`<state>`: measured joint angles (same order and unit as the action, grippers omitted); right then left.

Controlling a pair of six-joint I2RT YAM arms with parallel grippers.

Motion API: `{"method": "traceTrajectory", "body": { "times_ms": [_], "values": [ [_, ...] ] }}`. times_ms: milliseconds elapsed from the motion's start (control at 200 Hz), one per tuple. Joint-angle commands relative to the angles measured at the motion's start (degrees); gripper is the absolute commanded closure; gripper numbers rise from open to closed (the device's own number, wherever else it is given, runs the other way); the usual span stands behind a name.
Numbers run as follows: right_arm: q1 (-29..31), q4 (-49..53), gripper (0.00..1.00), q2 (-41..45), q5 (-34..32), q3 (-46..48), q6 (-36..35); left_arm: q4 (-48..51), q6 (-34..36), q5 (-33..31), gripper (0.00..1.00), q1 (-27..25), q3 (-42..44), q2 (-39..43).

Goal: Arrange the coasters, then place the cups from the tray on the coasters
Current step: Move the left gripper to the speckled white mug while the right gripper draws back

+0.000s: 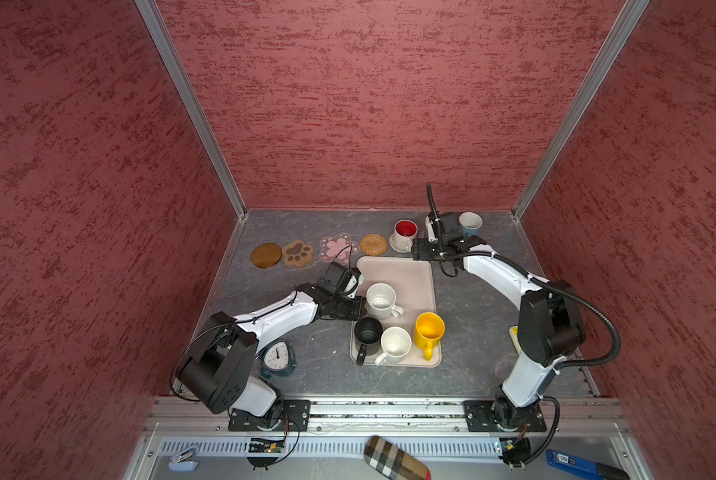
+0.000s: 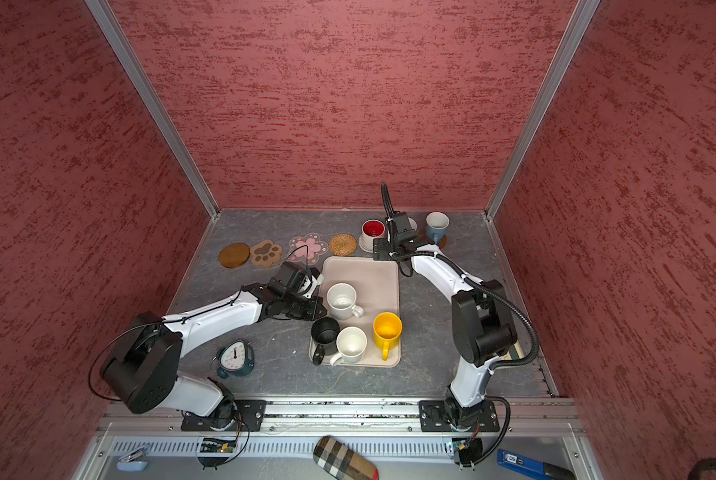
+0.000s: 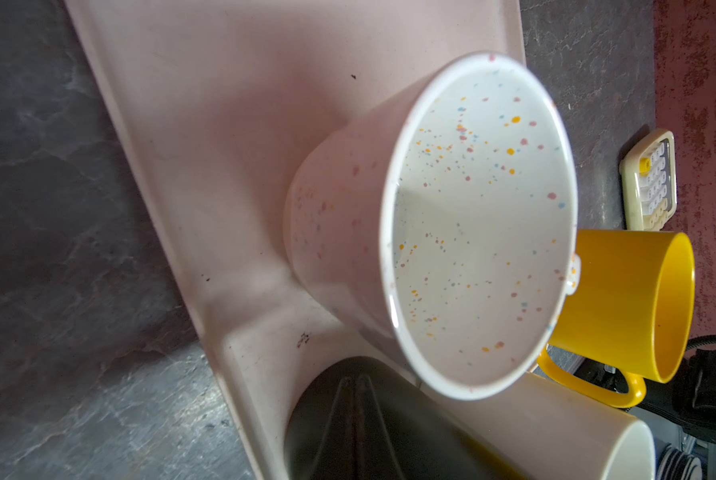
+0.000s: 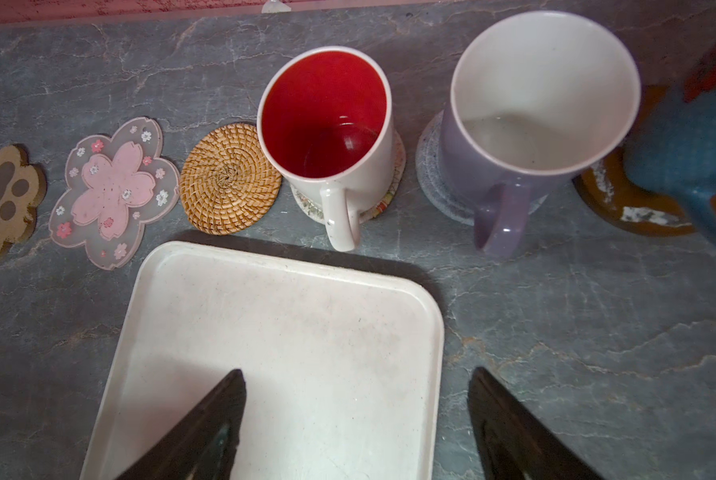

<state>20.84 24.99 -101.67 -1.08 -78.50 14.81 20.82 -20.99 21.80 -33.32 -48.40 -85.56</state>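
Along the back of the table lie a brown disc coaster (image 1: 266, 255), a paw coaster (image 1: 298, 253), a pink flower coaster (image 4: 113, 191) and a rattan coaster (image 4: 229, 178), all bare. The red-inside cup (image 4: 327, 124), the lavender cup (image 4: 526, 112) and the light blue cup (image 1: 470, 223) each stand on a coaster. On the tray (image 1: 406, 274) stand a speckled white cup (image 3: 472, 224), a black cup (image 1: 367, 332), a plain white cup (image 1: 395, 345) and a yellow cup (image 1: 429, 330). My left gripper (image 3: 356, 380) is shut and empty just beside the speckled white cup. Over the tray's far right corner my right gripper (image 4: 356, 374) is open and empty.
A teal alarm clock (image 1: 278, 356) stands by the left arm's base. A cream calculator (image 3: 649, 183) lies at the right edge, near the right arm. Red walls close in the table on three sides.
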Motion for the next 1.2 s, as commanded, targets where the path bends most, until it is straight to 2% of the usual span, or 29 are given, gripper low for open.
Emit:
{"method": "traceTrajectory", "body": {
  "times_ms": [0,486,1192],
  "values": [
    [0.1,-2.6,0.15,2.3,0.7,1.4,0.6,-2.9,-0.4,2.5,1.0,0.0,-1.9,-2.0],
    [0.0,-5.1,0.15,4.6,1.7,6.4,2.0,-8.4,-2.3,5.4,1.0,0.5,-6.1,-10.9],
    [0.1,-4.3,0.15,11.0,-1.8,16.6,4.1,-12.1,-6.2,8.3,1.0,0.8,-21.4,-26.4]
  ]
}}
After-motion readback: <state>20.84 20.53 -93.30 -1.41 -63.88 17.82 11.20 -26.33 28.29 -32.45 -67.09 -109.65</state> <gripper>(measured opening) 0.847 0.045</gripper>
